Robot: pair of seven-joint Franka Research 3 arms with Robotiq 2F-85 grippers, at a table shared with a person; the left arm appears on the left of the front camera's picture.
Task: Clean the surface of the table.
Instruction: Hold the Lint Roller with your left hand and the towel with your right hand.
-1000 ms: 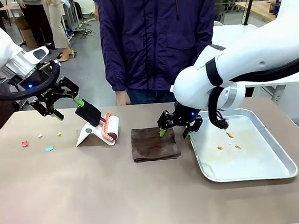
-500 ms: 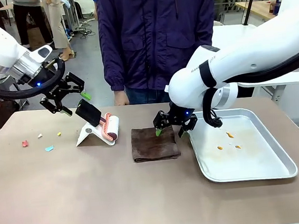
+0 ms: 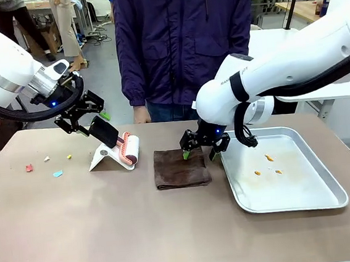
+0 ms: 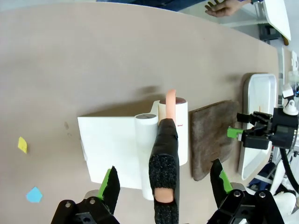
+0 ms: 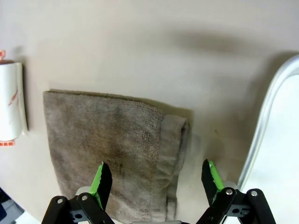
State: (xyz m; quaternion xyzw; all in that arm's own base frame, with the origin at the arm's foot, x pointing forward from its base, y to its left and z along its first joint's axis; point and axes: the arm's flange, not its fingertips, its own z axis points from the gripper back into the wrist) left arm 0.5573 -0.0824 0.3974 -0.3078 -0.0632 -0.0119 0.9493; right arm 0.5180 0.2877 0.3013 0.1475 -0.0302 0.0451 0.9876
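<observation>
**Two open pairs of jaws, two tools within reach**

Both pairs of jaws stand released, grasping nothing. The left jaws hover at the black handle (image 4: 163,163) of the lint roller (image 3: 129,149), which leans on its white stand (image 3: 103,158). In the left wrist view the handle sits between the green pads (image 4: 106,184), touching neither. The right jaws hang over the side of the brown cloth (image 3: 180,167) nearest the metal tray (image 3: 293,203). The counter (image 3: 109,224) lies beneath everything, with paper scraps (image 3: 57,174) near its left end, well apart from the cloth.

To do this step well, I judge the left jaws should centre on the handle, clench on its padded middle, then lift along the stand's slope so the stand does not tip. The right jaws should come straight down astride the folded edge (image 5: 174,140) and pinch all its layers, clear of the tray's rim.
</observation>
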